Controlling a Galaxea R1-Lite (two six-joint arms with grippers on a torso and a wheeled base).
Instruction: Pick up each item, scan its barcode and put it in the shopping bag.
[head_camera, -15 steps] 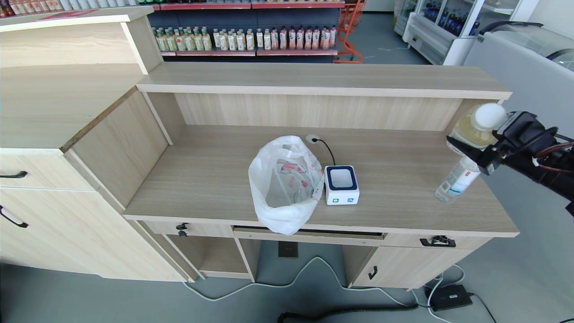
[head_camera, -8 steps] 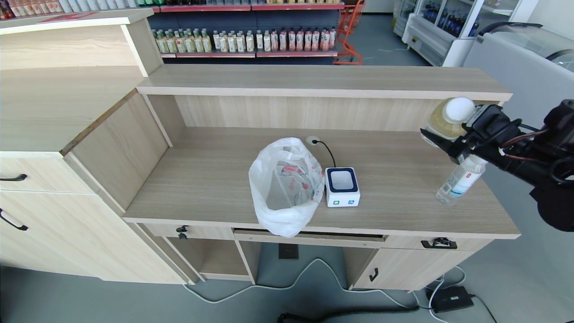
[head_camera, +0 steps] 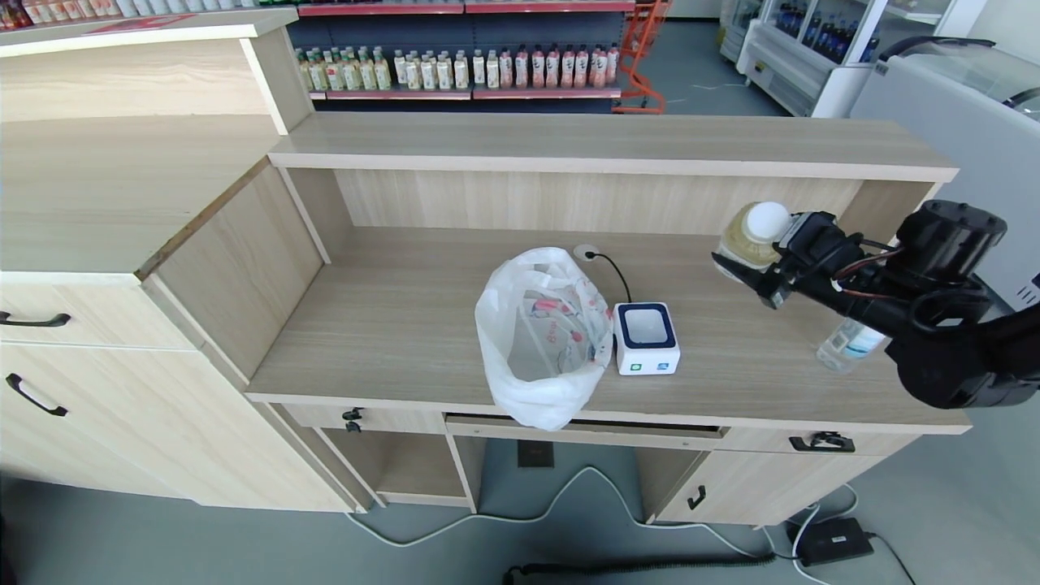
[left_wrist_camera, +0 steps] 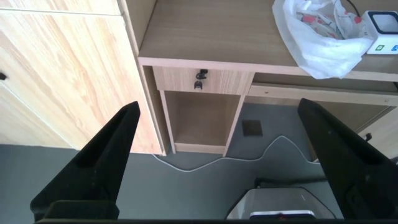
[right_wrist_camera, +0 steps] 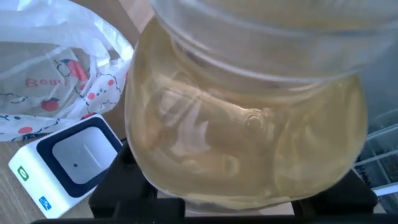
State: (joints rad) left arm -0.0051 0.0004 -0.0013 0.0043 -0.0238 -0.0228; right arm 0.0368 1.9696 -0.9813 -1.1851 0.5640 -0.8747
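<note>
While the right gripper (head_camera: 746,264) pinches the bottle of yellowish drink (head_camera: 743,237) and holds it in the air over the right part of the counter (head_camera: 406,325), we judge the task to be barely begun. That bottle is lifted, white cap up, but it hangs well apart from the scanner (head_camera: 647,337), so its barcode is not yet read. The shopping bag (head_camera: 543,341) stands open just beside the scanner, and as far as we can see into it (its folds hide part of the bottom) nothing lies inside. A clear bottle (head_camera: 845,345) stands on the counter near the right edge, partly behind the arm; it awaits its own turn. The left gripper (left_wrist_camera: 219,106) hangs spread and empty, high in front of the counter. By our reckoning, one scan and drop are in hand, and a full cycle is left.
</note>
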